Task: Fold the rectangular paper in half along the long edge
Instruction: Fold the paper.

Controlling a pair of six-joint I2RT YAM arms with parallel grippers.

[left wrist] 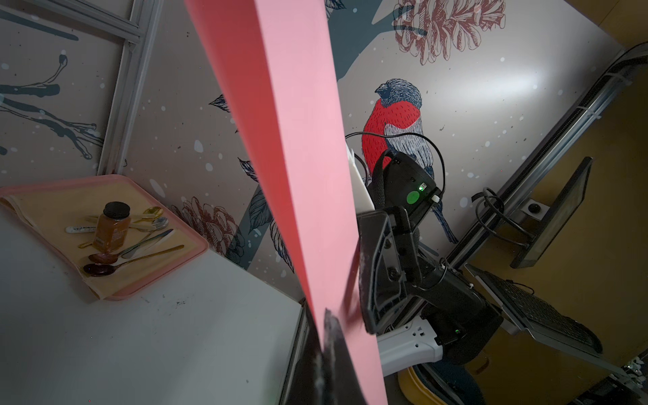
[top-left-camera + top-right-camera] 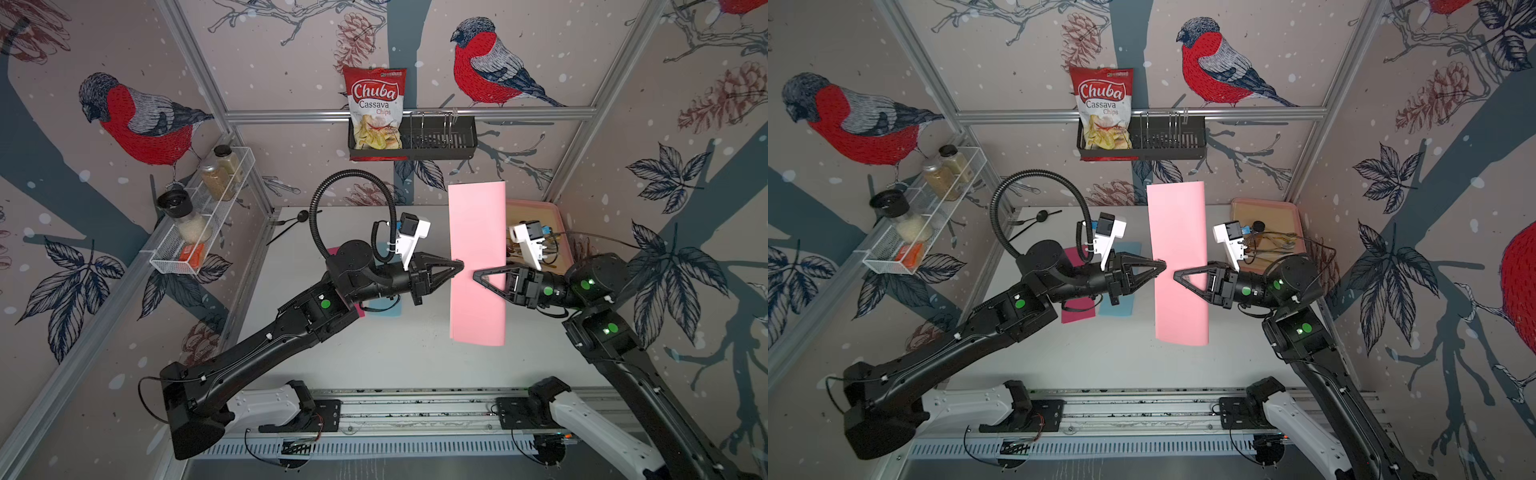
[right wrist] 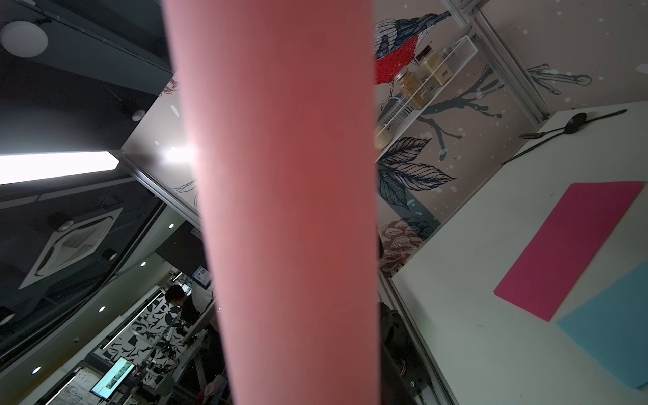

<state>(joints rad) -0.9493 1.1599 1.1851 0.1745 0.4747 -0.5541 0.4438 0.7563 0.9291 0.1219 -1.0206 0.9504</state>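
White table (image 2: pixel 395 365), magenta sheet (image 3: pixel 568 245), blue sheet (image 3: pixel 610 329), black spoon (image 3: pixel 575 122), pink tray (image 2: pixel 1266 201)

Pink paper (image 2: pixel 478 232) held aloft mid-table between left gripper (image 2: pixel 459 264) and right gripper (image 2: pixel 476 275); it blocks any straight crossing there. Front strip of table (image 2: pixel 395 361) is open. Tray (image 2: pixel 532 203) crowds the back right corner. Magenta sheet (image 2: pixel 1079 316) and blue sheet (image 2: pixel 1117 309) lie flat under the left arm.

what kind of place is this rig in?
Likely a lab robot cell staged as a kitchen: aluminium frame with bird wallpaper, spice rack, cutlery tray; an office monitor shows beyond it.
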